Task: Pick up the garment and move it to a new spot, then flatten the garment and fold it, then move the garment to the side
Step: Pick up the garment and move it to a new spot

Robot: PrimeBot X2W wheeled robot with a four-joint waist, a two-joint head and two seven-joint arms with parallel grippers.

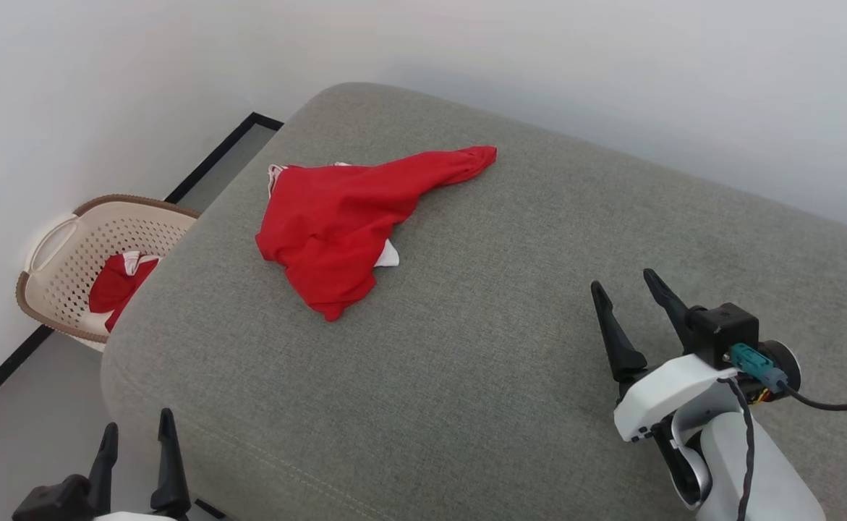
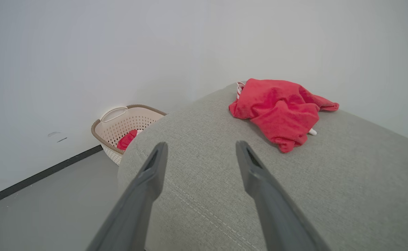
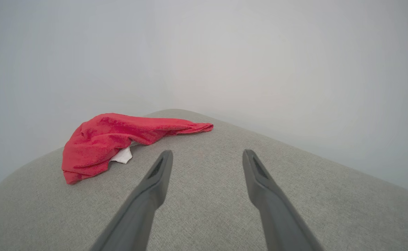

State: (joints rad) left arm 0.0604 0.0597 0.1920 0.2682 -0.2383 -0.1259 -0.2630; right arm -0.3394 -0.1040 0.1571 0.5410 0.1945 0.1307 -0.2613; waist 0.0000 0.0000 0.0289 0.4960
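My garment (image 1: 336, 231) lies crumpled on the grey cushion (image 1: 466, 376), in its far left part, closer to the left edge and the far left corner than to anything on the right. Its long axis runs on a diagonal. The broad bunched end sits toward the near left, and a narrow red tail tapers off toward the far right, its tip pointing at the far edge and the pale wall (image 1: 611, 72) behind it. A scrap of white shows under the right side of the bulk, and a bit of striped trim shows at the far left corner of the heap.

My right gripper (image 1: 623, 281) hovers over the near right part of the cushion, well apart from the cloth, fingers spread wide with nothing between them. My left gripper (image 1: 139, 421) is at the near left corner, just as wide and empty.

Off the left edge, on the grey floor (image 1: 18, 449), a cream basket (image 1: 50, 246) stands against the wall with another red cloth (image 1: 116, 286) in it
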